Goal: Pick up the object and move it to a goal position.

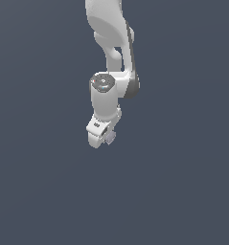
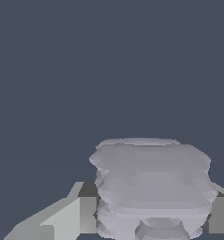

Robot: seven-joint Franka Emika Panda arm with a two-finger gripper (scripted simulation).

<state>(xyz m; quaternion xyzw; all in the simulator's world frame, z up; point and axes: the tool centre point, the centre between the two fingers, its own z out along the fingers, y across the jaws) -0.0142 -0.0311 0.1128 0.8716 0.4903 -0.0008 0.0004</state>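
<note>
Gripping the block (image 2: 153, 187), the gripper (image 1: 106, 139) hangs aloft

Exterior view high, distant; wrist view close; both share block (image 1: 110, 138) (image 2: 151, 187).

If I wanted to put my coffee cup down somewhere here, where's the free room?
Plain dark floor lies bare on every side of the arm. The only crowded spot is at the gripper, whose fingers hold the little block.

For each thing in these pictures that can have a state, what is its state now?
block: held between the two fingers, filling the gap between them.
gripper: shut on the block, pointing down.
fingers: one on each side of the block, against it.
</note>
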